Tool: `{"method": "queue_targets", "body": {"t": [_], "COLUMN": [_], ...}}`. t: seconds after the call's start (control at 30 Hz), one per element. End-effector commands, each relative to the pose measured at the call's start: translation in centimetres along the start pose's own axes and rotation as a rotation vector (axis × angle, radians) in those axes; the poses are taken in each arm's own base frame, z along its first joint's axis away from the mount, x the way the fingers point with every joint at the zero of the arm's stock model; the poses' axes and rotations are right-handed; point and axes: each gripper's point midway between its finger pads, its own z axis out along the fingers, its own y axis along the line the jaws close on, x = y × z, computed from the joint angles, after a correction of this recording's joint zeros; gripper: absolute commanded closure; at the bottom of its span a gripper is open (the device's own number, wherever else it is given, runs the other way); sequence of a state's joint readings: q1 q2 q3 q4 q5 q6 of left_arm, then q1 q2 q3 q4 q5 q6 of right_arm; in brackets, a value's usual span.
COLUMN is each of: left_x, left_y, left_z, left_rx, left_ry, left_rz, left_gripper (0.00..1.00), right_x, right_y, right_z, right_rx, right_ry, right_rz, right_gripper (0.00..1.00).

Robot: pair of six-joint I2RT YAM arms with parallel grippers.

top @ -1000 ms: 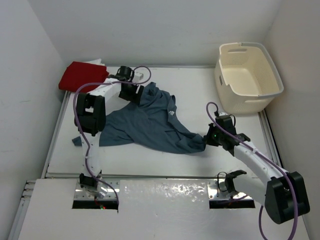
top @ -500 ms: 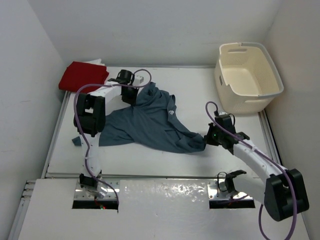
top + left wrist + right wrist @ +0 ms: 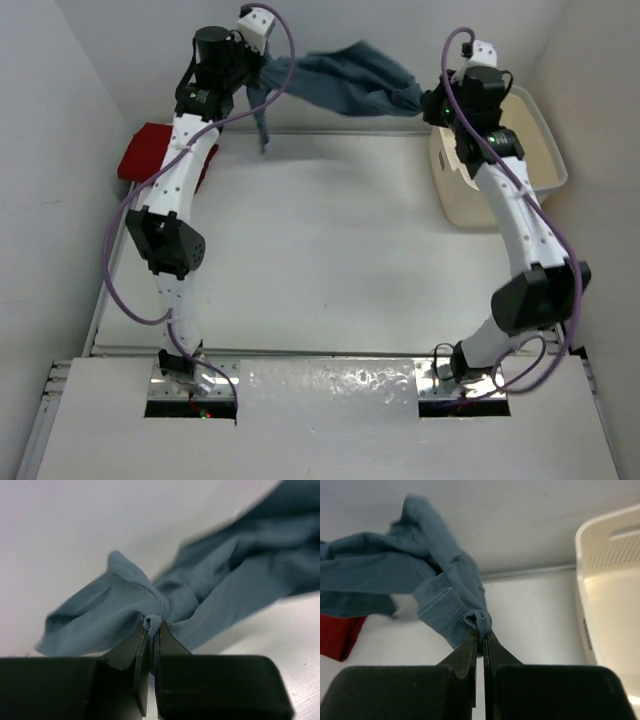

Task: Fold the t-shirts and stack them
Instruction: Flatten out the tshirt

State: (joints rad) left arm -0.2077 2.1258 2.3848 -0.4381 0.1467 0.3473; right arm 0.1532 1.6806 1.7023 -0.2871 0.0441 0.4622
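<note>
The slate blue-grey t-shirt [image 3: 345, 85] hangs stretched in the air between my two raised arms, high over the back of the table, with one end dangling below the left grip. My left gripper [image 3: 266, 72] is shut on a bunched fold of it; the left wrist view shows the cloth [image 3: 225, 580] pinched at the jaw tips of the left gripper [image 3: 152, 625]. My right gripper [image 3: 426, 100] is shut on a hemmed edge, seen in the right wrist view [image 3: 481, 630] with the shirt [image 3: 395, 570] trailing left. The red t-shirt [image 3: 145, 152] lies at the back left, partly behind the left arm.
The cream laundry basket [image 3: 545, 150] stands at the back right, partly behind the right arm, and its wall [image 3: 610, 590] fills the right of the right wrist view. The red t-shirt [image 3: 340, 635] shows low at the left there. White walls close in the table.
The left gripper closed on the blue-grey shirt. Both arms then rose from the table and carried the shirt up and back, spread between them.
</note>
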Motion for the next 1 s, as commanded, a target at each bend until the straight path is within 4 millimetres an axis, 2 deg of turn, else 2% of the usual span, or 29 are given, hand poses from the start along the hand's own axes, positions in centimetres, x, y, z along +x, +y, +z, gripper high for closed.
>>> {"method": "queue_targets", "body": {"t": [0.0, 0.03, 0.07, 0.1, 0.13, 0.17, 0.2, 0.23, 0.33, 0.37, 0.4, 0.43, 0.47, 0.53, 0.57, 0.6, 0.63, 0.67, 0.7, 0.73, 0.77, 0.8, 0.83, 0.87, 0.93, 0.97], "left_x": [-5.5, -5.4, -2.8, -2.8, -2.0, -0.5, -0.7, -0.3, -0.7, -0.4, 0.9, 2.3, 5.1, 9.7, 14.7, 15.9, 18.0, 22.2, 22.1, 24.3, 24.5, 23.7, 23.8, 23.4, 22.7, 22.2], "left_y": [0.4, 0.1, -0.7, -0.6, -0.7, -0.6, -0.5, -0.6, -0.5, -0.9, -1.4, -2.2, -4.2, -6.8, -9.1, -10.0, -11.3, -13.0, -13.0, -13.5, -12.5, -11.7, -11.2, -10.2, -10.1, -10.3], "left_z": [-2.7, -3.5, -3.2, -4.1, -4.3, -4.4, -5.0, -5.1, -5.4, -5.3, -4.7, -4.4, -4.8, -6.0, -8.0, -9.9, -11.7, -14.8, -16.7, -18.6, -19.1, -19.5, -19.6, -18.8, -17.6, -16.4], "left_rx": [0.029, 0.05, 0.078, 0.075, 0.078, 0.081, 0.076, 0.081, 0.088, 0.105, 0.132, 0.17, 0.277, 0.403, 0.511, 0.556, 0.618, 0.711, 0.718, 0.746, 0.706, 0.66, 0.613, 0.541, 0.469, 0.444], "left_ry": [-0.139, -0.126, -0.06, -0.05, -0.025, 0.017, 0.021, 0.035, 0.035, 0.043, 0.07, 0.106, 0.181, 0.312, 0.455, 0.5, 0.56, 0.675, 0.679, 0.737, 0.741, 0.719, 0.728, 0.712, 0.702, 0.675], "left_rz": [0.112, 0.133, 0.15, 0.157, 0.16, 0.16, 0.164, 0.167, 0.179, 0.177, 0.172, 0.168, 0.158, 0.128, 0.082, 0.071, 0.062, 0.054, 0.066, 0.056, 0.058, 0.064, 0.031, 0.042, -0.053, -0.081], "left_gripper": [1.0, 1.0, 1.0, 1.0, 1.0, 1.0, 1.0, 1.0, 1.0, 1.0, 1.0, 0.97, 0.9, 0.78, 0.75, 0.71, 0.61, 0.56, 0.54, 0.45, 0.44, 0.37, 0.34, 0.34, 0.35, 0.38], "right_x": [-4.0, -3.7, -0.8, -0.1, 1.4, 4.5, 5.9, 8.6, 10.0, 11.3, 12.2, 12.7, 15.5, 18.0, 21.5, 23.2, 24.2, 27.0, 28.0, 28.6, 29.5, 30.0, 30.4, 30.8, 31.6, 32.1], "right_y": [0.0, 0.2, 0.6, 1.0, 1.4, 1.2, 1.7, 1.3, 2.6, 2.9, 3.1, 3.1, 3.1, 2.8, 2.4, 2.0, 1.8, 0.5, -0.2, -0.6, -1.2, -1.5, -1.7, -1.9, -2.2, -2.3], "right_z": [-5.3, -6.2, -7.4, -7.8, -8.4, -9.1, -9.6, -9.7, -11.4, -11.8, -12.1, -12.6, -12.9, -13.8, -14.4, -14.8, -15.4, -16.1, -16.5, -16.8, -17.3, -17.6, -17.8, -17.8, -18.0, -17.9], "right_rx": [0.024, 0.003, -0.055, -0.082, -0.11, -0.119, -0.146, -0.143, -0.187, -0.194, -0.193, -0.195, -0.19, -0.177, -0.167, -0.158, -0.156, -0.117, -0.096, -0.086, -0.074, -0.067, -0.061, -0.055, -0.047, -0.042], "right_ry": [-0.115, -0.125, -0.081, -0.092, -0.069, -0.019, 0.005, 0.057, 0.08, 0.104, 0.125, 0.13, 0.187, 0.228, 0.3, 0.333, 0.348, 0.398, 0.41, 0.413, 0.419, 0.431, 0.441, 0.452, 0.478, 0.493], "right_rz": [-0.073, -0.058, -0.044, -0.005, 0.016, 0.025, 0.044, 0.058, 0.08, 0.078, 0.084, 0.088, 0.088, 0.092, 0.105, 0.115, 0.135, 0.161, 0.17, 0.178, 0.186, 0.186, 0.185, 0.182, 0.173, 0.171], "right_gripper": [1.0, 1.0, 1.0, 1.0, 1.0, 1.0, 1.0, 1.0, 1.0, 1.0, 1.0, 1.0, 1.0, 1.0, 1.0, 1.0, 1.0, 1.0, 1.0, 1.0, 1.0, 1.0, 1.0, 1.0, 1.0, 1.0]}}
